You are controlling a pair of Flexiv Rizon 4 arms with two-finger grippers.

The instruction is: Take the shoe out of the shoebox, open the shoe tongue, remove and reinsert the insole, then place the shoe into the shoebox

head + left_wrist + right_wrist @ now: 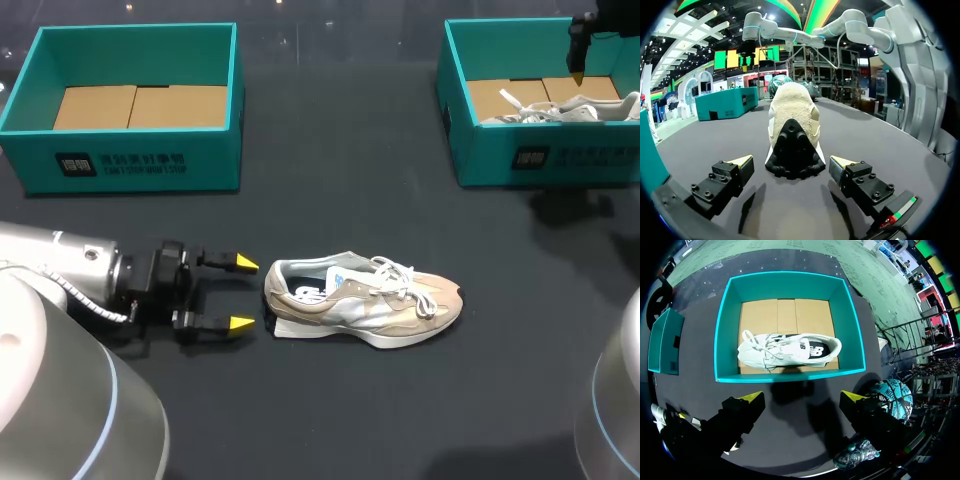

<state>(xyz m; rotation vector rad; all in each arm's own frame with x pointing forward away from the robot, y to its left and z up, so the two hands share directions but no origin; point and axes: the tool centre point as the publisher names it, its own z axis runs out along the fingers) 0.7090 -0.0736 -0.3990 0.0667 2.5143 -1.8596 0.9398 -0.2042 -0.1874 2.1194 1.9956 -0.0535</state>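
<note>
Shoe upright on dark table, heel just ahead of released left gripper; right gripper released above shoebox.

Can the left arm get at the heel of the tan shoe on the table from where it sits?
Probably yes. The left gripper points at the heel of the tan shoe from just short of it, with nothing between them. The heel is centred ahead of its open jaws.

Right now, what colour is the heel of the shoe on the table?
The heel is black below, cream above; see left wrist view.
</note>
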